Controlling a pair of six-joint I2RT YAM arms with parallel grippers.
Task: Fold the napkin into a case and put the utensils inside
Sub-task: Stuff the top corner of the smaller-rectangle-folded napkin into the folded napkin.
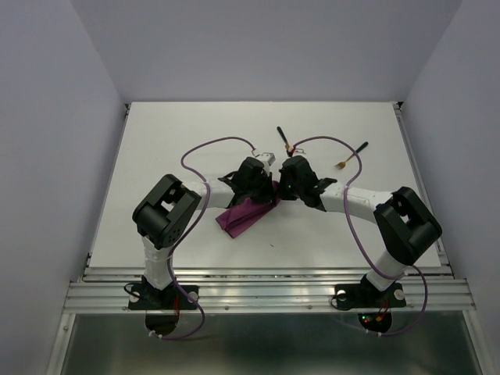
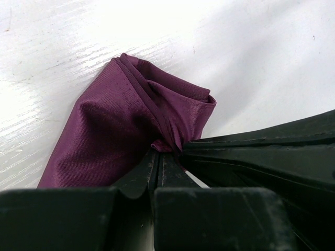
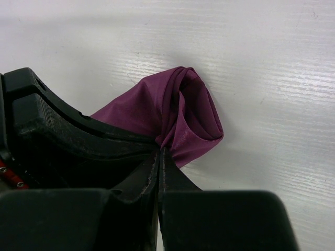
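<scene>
The magenta-purple napkin [image 1: 246,215] lies bunched in the middle of the white table [image 1: 195,133], its far end lifted between both grippers. My left gripper [image 1: 262,191] is shut on one edge of the napkin [image 2: 131,125]. My right gripper [image 1: 283,191] is shut on the adjoining edge of the napkin [image 3: 183,120]. The two grippers almost touch each other. One black-handled utensil [image 1: 285,141] lies just behind the grippers. The other utensil [image 1: 351,155], with a gold end, lies to the far right.
Purple cables [image 1: 211,148] loop from both arms over the table. White walls [image 1: 266,47] stand at the back and sides. A metal rail [image 1: 266,293] runs along the near edge by the arm bases.
</scene>
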